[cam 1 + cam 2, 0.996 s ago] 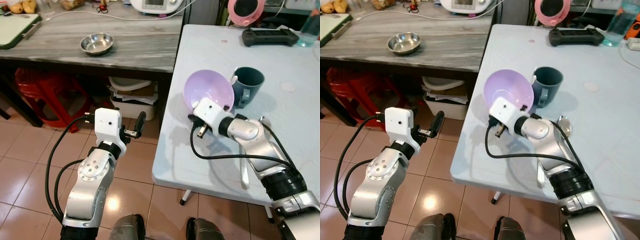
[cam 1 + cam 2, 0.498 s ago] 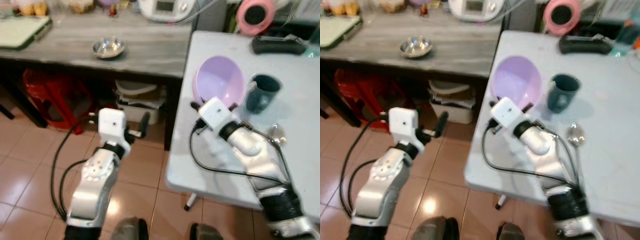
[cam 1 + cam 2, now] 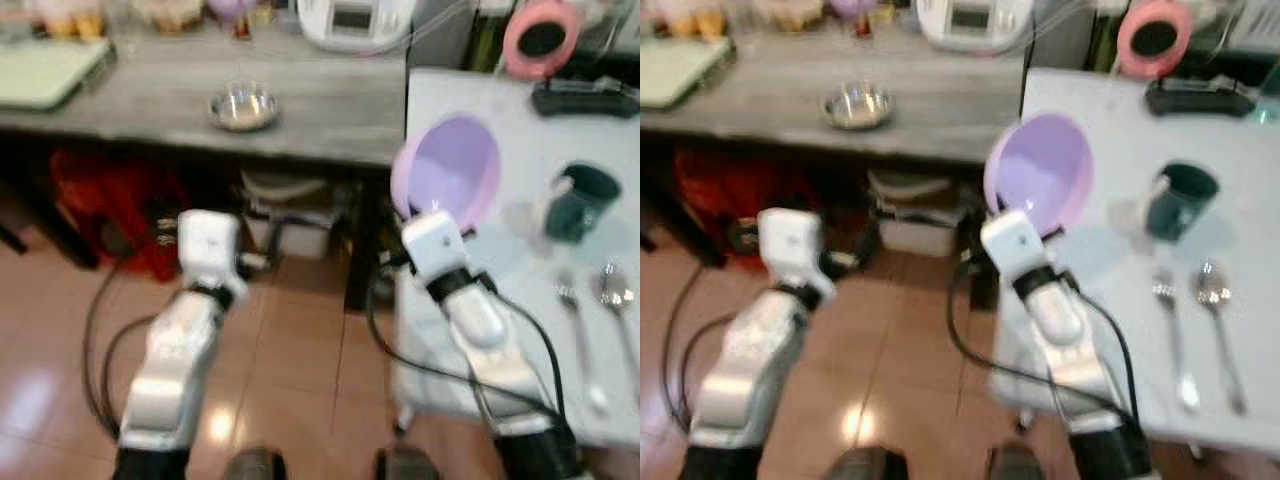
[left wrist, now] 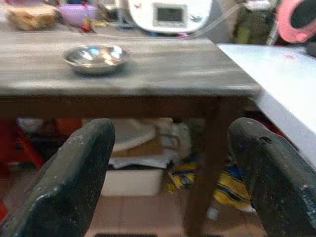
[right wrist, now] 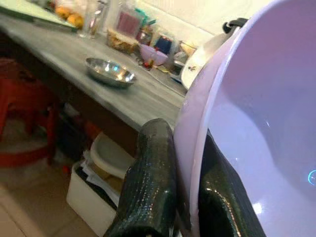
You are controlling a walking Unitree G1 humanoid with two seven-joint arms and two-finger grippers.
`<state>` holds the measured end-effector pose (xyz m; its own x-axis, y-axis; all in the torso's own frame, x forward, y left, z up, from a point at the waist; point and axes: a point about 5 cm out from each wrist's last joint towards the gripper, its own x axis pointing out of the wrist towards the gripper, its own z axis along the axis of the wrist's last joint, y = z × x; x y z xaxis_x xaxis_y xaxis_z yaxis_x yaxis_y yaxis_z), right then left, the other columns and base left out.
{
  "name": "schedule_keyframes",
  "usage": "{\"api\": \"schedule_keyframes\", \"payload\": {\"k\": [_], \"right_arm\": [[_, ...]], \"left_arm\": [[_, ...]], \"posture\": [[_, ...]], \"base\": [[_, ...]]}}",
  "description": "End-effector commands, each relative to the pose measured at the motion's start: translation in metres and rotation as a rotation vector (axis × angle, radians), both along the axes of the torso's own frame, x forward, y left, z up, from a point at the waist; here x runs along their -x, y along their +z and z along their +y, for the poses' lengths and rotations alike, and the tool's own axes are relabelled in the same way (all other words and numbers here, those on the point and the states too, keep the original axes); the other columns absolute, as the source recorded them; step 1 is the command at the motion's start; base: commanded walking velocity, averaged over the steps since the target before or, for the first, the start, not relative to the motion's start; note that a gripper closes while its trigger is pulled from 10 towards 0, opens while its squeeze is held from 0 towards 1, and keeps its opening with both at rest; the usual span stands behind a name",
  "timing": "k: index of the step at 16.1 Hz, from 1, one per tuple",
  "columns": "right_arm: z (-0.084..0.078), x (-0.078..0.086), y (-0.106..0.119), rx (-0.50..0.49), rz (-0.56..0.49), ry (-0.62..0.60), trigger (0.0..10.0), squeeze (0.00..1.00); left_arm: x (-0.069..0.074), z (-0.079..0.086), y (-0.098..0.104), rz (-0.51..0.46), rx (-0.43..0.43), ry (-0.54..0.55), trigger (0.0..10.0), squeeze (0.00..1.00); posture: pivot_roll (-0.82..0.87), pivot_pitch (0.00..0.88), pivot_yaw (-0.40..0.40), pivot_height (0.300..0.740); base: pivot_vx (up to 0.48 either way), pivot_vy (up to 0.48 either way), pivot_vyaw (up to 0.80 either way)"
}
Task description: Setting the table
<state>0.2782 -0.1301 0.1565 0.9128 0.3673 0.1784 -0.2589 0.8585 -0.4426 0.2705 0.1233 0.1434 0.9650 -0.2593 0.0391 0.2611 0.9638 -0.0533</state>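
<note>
The right pincer point(image 3: 1032, 222) grips the rim of the lilac bowl point(image 3: 448, 170), fingers point(image 5: 150, 182) closed on either side of its wall, and holds it tilted above the white tabletop's point(image 3: 470, 80) left edge. A second ago the bowl hung beside the dark mug point(image 3: 580, 188); now it is well left of it, suggesting a carry towards the grey tabletop point(image 3: 150, 95). The left pincer point(image 4: 173, 173) hangs wide open, empty, over the floor.

Blurred frame. Right hand point(image 3: 432, 215) grips the tilted purple bowl point(image 3: 449, 172) by its rim at the white tabletop point(image 3: 520, 120) left edge. Dark mug point(image 3: 580, 198), fork point(image 3: 578, 340), spoon point(image 3: 618, 305) lie toward its right edge. Steel bowl point(image 3: 243, 106) sits on grey tabletop point(image 3: 150, 100).
</note>
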Motion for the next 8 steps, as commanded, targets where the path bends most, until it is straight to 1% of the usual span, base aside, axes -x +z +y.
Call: {"api": "schedule_keyframes", "payload": {"k": [1, 4, 5, 8], "right_arm": [[-0.0113, 0.0010, 0.0057, -0.021, -0.015, -0.049, 10.0, 0.00], [-0.0087, 0.0023, 0.0072, -0.029, -0.024, -0.048, 10.0, 0.00], [-0.0083, 0.0034, 0.0096, -0.035, -0.053, -0.056, 10.0, 0.00], [-0.0091, 0.0021, 0.0117, -0.042, -0.051, -0.059, 10.0, 0.00]], "left_arm": [[0.0013, -0.0075, 0.0015, -0.009, 0.012, -0.029, 10.0, 0.00], [0.0012, -0.0090, 0.0027, -0.029, -0.008, -0.027, 10.0, 0.00], [0.0014, -0.0104, 0.0041, -0.047, -0.016, -0.037, 10.0, 0.00], [0.0011, -0.0127, 0.0045, -0.051, -0.010, -0.045, 10.0, 0.00]], "posture": [[-0.05, 0.099, 0.044, 0.740], [-0.05, 0.104, 0.039, 0.740], [-0.05, 0.104, 0.037, 0.740], [-0.06, 0.104, 0.033, 0.740]], "base": [[0.259, 0.405, 0.00], [0.256, 0.406, 0.00], [0.259, 0.405, 0.00], [0.271, 0.397, 0.00]]}}
